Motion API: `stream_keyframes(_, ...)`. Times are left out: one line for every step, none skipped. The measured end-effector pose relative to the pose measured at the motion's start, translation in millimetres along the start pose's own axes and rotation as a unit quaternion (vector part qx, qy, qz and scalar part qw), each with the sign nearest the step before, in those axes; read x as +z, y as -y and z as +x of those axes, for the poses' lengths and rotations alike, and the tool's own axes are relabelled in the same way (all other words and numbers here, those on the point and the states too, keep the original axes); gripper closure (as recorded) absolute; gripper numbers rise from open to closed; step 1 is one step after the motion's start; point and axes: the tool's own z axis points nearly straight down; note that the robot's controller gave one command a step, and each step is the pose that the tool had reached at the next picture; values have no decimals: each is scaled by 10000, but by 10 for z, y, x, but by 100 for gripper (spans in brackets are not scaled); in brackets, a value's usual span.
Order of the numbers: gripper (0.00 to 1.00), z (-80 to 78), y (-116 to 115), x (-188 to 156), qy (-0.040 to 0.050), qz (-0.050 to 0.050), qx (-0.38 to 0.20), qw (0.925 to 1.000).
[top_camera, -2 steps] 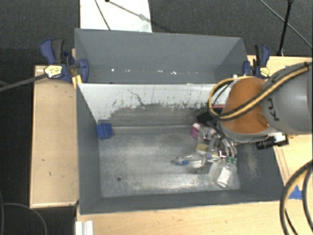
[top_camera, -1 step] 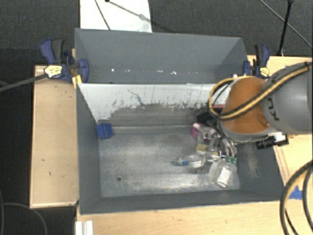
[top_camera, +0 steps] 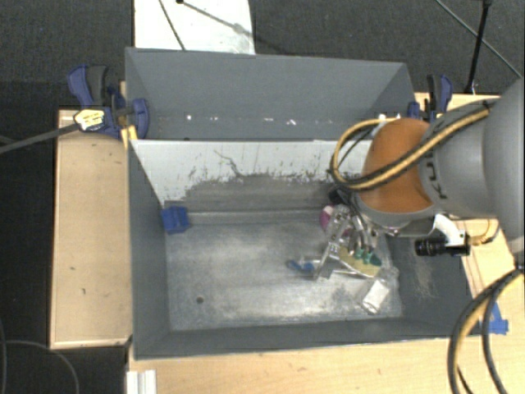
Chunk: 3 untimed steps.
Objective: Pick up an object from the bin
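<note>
Block (top_camera: 174, 218): blue, left of centre, alone by bin (top_camera: 230, 290) wall.
Heap (top_camera: 343, 266): right of centre; small bits, probably light, stiff, slippery; best taken across narrow sides.
End effector (top_camera: 349, 235): low over heap; open or closed, cannot tell.
Tube (top_camera: 376, 295): white, heap's lower right.

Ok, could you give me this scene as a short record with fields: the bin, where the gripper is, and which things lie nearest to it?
container: grey metal bin
gripper: gripper low over the right part of the bin floor
below it: small heap of loose things
nearest things: small pink piece at the heap's back; small blue piece at its left; white cylindrical piece at its front
apart: blue block alone at the left, by the back wall
grasp: cannot tell
</note>
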Motion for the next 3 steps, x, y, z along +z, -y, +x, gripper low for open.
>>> stream_keyframes(0,4,-2,-3,-3,-1,-14,10000)
stream_keyframes(100,-6,-5,-7,8,-5,-21,10000)
stream_keyframes(100,-15,-8,-280,55,-9,-43,10000)
